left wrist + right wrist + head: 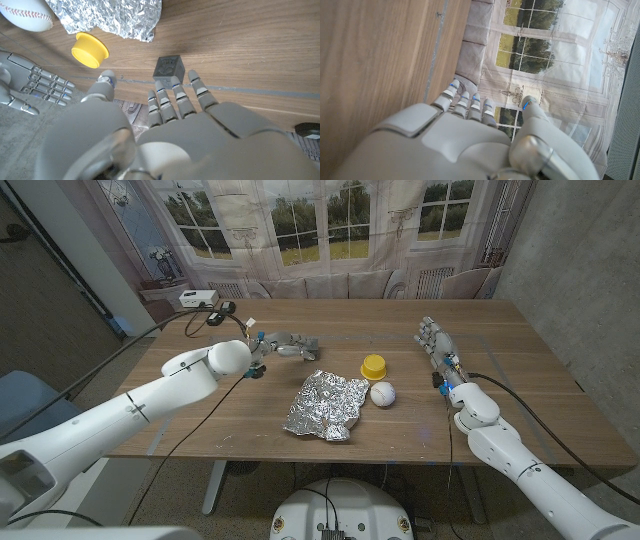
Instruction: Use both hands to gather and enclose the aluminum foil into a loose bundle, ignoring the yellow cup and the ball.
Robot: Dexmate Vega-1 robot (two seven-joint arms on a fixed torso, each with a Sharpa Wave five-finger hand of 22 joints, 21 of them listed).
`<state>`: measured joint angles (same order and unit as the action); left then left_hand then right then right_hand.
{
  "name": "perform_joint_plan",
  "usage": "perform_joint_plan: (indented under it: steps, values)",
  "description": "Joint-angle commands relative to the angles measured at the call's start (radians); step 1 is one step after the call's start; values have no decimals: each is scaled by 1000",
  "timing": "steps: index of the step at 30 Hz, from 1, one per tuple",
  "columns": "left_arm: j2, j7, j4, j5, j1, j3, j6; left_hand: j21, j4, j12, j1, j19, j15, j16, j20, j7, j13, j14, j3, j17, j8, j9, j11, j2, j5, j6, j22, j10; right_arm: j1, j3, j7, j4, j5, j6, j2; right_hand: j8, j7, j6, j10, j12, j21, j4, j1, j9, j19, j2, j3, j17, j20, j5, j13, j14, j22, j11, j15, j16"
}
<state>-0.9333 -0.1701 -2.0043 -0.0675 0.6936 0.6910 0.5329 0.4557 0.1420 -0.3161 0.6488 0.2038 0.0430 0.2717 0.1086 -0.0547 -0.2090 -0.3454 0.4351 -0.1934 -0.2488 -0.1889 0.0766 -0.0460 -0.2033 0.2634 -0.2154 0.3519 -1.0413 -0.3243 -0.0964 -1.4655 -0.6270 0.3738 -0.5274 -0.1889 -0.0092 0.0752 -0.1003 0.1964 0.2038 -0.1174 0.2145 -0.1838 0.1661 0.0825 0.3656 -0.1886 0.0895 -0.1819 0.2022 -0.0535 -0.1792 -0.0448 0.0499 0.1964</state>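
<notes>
A crumpled sheet of aluminum foil (pixel 325 406) lies spread on the wooden table (pixel 520 380) near its middle; its edge shows in the left wrist view too (pixel 117 15). My left hand (pixel 287 345) hovers behind and to the left of the foil, fingers stretched out and apart, holding nothing (pixel 170 125). My right hand (pixel 438 343) stands on the right side of the table, well clear of the foil, fingers extended and empty (pixel 470 135). Neither hand touches the foil.
A yellow cup (pixel 374 367) and a white ball (pixel 383 393) sit just right of the foil, between it and my right hand. A small dark cube (pixel 168 67) lies in front of my left fingertips. A white box (pixel 197 297) and cables occupy the back left corner.
</notes>
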Motion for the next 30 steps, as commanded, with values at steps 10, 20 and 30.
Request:
perform_joint_plan:
  steps: [10, 20, 30]
  values:
    - [92, -305, -2, -416, -294, 329, 300, 40, 4, -22, 21, 66, 45, 26, -9, 8, 2, -82, -26, -2, -12, -1, 18, 10, 13, 78, -10, 89, -5, 11, 4, 16, -3, 30, 8, -5, -3, 5, -5, 6, 5, 2, -3, -1, 4, -1, -4, -2, 6, -5, 3, -4, -6, -3, 5, 4]
    - [138, -414, 28, -587, -345, 403, 311, 74, 5, -49, 40, 99, 91, 71, -23, 4, -15, -167, -68, -29, -42, -3, 54, -1, 3, 220, -18, 190, -1, 12, 1, 35, -1, 45, 20, -5, -3, 8, -10, 7, 6, 3, -6, -1, 4, 0, -6, -3, 5, -5, 3, -4, -6, -5, 5, 5]
    - [184, -498, 76, -713, -362, 442, 299, 93, 4, -69, 61, 118, 106, 106, -21, 24, -22, -222, -78, -45, -49, -2, 62, 16, 0, 278, -22, 254, -4, 12, -10, 33, 8, 50, 21, -6, -6, 12, -11, 8, 6, 5, -9, -1, 5, 2, -8, -3, 6, -5, 3, -6, -6, -7, 4, 5]
